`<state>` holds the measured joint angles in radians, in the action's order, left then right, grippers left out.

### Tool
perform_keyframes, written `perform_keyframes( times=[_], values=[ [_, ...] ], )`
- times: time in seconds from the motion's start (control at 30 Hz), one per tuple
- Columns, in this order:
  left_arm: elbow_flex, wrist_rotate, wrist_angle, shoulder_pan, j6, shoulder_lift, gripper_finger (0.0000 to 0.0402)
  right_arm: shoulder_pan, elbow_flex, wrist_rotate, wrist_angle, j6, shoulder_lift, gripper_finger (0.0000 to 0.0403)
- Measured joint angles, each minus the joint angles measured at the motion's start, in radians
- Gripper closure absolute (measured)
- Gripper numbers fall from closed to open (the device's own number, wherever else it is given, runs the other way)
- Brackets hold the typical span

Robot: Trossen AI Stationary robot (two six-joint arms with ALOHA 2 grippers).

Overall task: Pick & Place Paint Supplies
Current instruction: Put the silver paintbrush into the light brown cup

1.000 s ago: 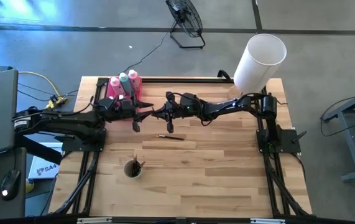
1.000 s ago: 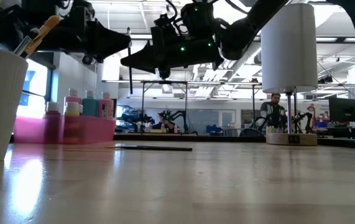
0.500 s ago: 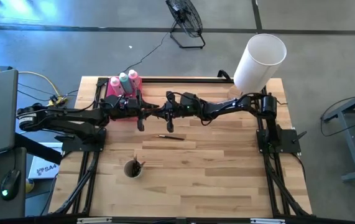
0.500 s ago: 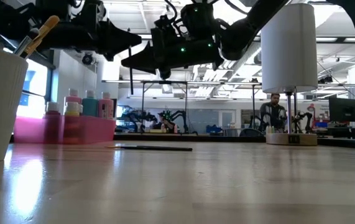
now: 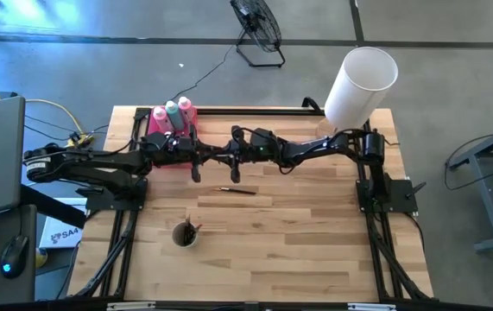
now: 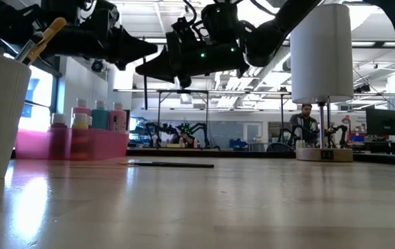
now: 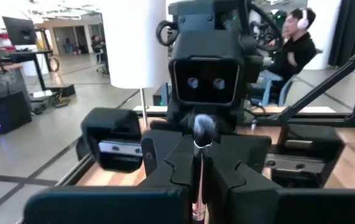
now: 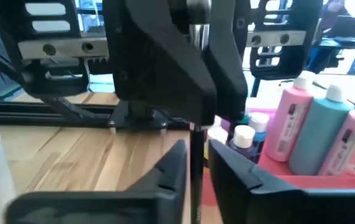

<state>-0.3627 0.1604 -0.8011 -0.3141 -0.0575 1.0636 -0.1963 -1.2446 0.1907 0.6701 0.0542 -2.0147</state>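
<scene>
A thin dark-handled brush point(image 8: 196, 146) stands upright in mid-air above the table's far middle, between my two grippers, which face each other. My left gripper point(image 7: 199, 168) comes level from the left and is shut on it. My right gripper point(image 8: 197, 168) comes level from the right, open, with one finger on each side of the shaft and a slim gap at both. In the high view they meet at the left gripper point(image 5: 203, 158) and the right gripper point(image 5: 222, 158). Pink and teal squeeze bottles point(image 5: 173, 114) stand in the pink tray point(image 5: 155, 130). My left gripper pinches the brush's shaft point(image 7: 199, 186) between its two fingers, just below the brush's rounded end point(image 7: 202, 127). The fingers come level from the table's left and lie across the shaft. The brush stands upright, lifted clear of the table.
Another brush point(image 5: 237, 190) lies flat on the table below the grippers. A white cup point(image 5: 185, 233) holding brushes stands toward the near left. The big white cylinder point(image 5: 363, 82) stands at the far right. Small capped paint pots point(image 8: 244, 135) sit in the tray.
My left gripper has moved toward the table's right, up to my right gripper, and has shut on the upright brush. The brush itself has stayed where it was.
</scene>
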Motion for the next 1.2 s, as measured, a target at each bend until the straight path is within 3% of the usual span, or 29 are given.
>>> perform_keyframes(
  times=[0.17, 0.33, 0.53, 0.7, 0.8, 0.9, 0.97, 1.07, 1.2],
  values=[
    [0.0, -0.04, 0.036, -0.001, -0.037, -0.037, 0.0394, -0.005, 0.0, -0.009, -0.046, 0.003, 0.018, 0.0272],
    [0.0, -0.088, 0.146, -0.001, -0.048, -0.136, 0.0394, -0.028, -0.001, -0.01, -0.244, 0.021, 0.107, 0.0195],
    [0.0, -0.112, 0.34, -0.001, 0.028, -0.376, 0.0394, -0.073, -0.001, -0.007, -0.533, 0.085, 0.211, 0.0171],
    [-0.083, -0.163, 0.676, 0.0, 0.182, -0.609, 0.0394, -0.112, -0.001, 0.024, -0.706, 0.147, 0.236, 0.0213],
    [-0.152, -0.187, 0.878, 0.0, 0.266, -0.7, 0.0394, -0.141, -0.001, 0.024, -0.81, 0.153, 0.236, 0.0267],
    [-0.189, -0.168, 0.98, 0.0, 0.308, -0.748, 0.0394, -0.167, 0.004, 0.053, -0.877, 0.153, 0.236, 0.034],
    [-0.193, -0.125, 1.033, 0.001, 0.332, -0.765, 0.0394, -0.184, 0.023, 0.145, -0.876, 0.153, 0.236, 0.0384],
    [-0.184, 0.015, 1.056, 0.001, 0.341, -0.767, 0.0394, -0.215, 0.046, 0.298, -0.871, 0.117, 0.235, 0.0397],
    [-0.132, 0.233, 0.964, 0.02, 0.352, -0.766, 0.0394, -0.248, 0.111, 0.339, -0.781, 0.077, 0.236, 0.0401]
  ],
)
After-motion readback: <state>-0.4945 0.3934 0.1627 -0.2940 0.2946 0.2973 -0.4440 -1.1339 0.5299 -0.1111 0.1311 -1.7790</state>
